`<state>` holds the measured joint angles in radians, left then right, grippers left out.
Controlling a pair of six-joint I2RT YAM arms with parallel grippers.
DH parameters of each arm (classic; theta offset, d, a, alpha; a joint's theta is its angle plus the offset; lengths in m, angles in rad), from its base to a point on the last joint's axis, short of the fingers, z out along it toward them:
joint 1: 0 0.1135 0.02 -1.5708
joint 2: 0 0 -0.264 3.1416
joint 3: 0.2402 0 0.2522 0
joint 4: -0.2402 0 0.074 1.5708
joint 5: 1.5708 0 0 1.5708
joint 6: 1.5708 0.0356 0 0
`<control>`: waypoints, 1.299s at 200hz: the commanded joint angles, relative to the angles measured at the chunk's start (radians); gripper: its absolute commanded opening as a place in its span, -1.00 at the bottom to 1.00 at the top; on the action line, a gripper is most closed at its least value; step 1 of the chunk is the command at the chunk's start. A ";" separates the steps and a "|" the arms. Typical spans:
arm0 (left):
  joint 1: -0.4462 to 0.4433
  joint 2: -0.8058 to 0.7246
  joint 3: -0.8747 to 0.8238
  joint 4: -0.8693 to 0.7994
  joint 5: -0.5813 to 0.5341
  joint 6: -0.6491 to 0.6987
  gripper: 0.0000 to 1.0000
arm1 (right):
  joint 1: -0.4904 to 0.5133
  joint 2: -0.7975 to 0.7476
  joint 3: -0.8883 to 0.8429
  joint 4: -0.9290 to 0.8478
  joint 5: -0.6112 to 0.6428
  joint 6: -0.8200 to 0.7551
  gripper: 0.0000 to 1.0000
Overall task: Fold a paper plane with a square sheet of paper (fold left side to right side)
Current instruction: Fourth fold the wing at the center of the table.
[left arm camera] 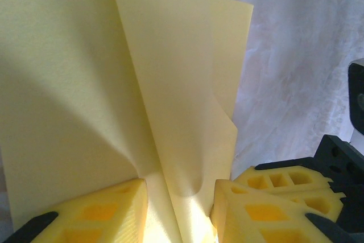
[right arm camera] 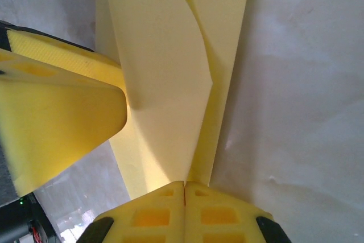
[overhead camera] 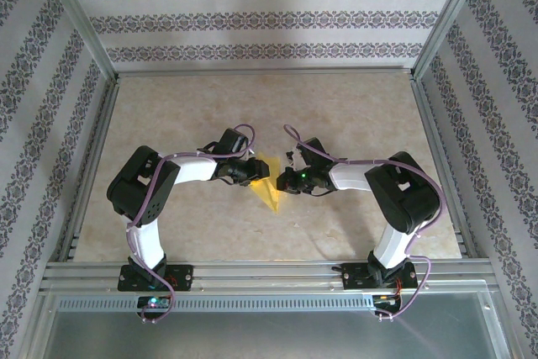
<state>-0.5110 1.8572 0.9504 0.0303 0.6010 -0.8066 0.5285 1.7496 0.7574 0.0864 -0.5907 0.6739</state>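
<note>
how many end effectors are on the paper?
2: the left end effector straddles a fold of the paper, jaws apart; the right end effector is shut on its edge.

The square sheet of paper [overhead camera: 267, 182] lies near the middle of the tabletop [overhead camera: 353, 115], well apart from every edge. The left gripper [overhead camera: 252, 172] is at its left side, jaws apart astride a raised fold. The right gripper [overhead camera: 284, 181] is at its right side, jaws closed on the paper's edge.
</note>
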 commanded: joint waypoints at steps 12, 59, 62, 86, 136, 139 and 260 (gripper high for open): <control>-0.011 0.022 0.008 -0.073 -0.036 0.027 -0.26 | 0.013 0.025 0.023 -0.019 0.019 -0.028 -0.95; -0.011 0.017 0.007 -0.065 -0.029 0.024 -0.26 | 0.014 0.030 0.025 -0.052 0.040 -0.045 -0.97; -0.011 0.015 0.008 -0.063 -0.028 0.023 -0.26 | 0.014 0.031 0.025 -0.054 0.041 -0.046 -0.97; -0.011 -0.005 0.012 -0.056 -0.018 0.017 -0.25 | 0.017 0.040 0.024 -0.073 0.059 -0.054 -0.98; -0.011 -0.075 0.066 -0.129 -0.015 0.059 -0.15 | 0.020 0.060 0.017 -0.088 0.074 -0.059 -1.00; -0.011 -0.080 0.071 -0.139 -0.016 0.065 -0.14 | 0.019 0.061 0.016 -0.088 0.074 -0.057 -1.00; -0.009 -0.025 0.111 -0.107 0.063 0.101 -0.83 | 0.019 0.063 0.012 -0.088 0.081 -0.060 -1.00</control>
<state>-0.5114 1.7828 1.0451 -0.1062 0.6220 -0.7120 0.5350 1.7679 0.7773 0.0570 -0.5774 0.6434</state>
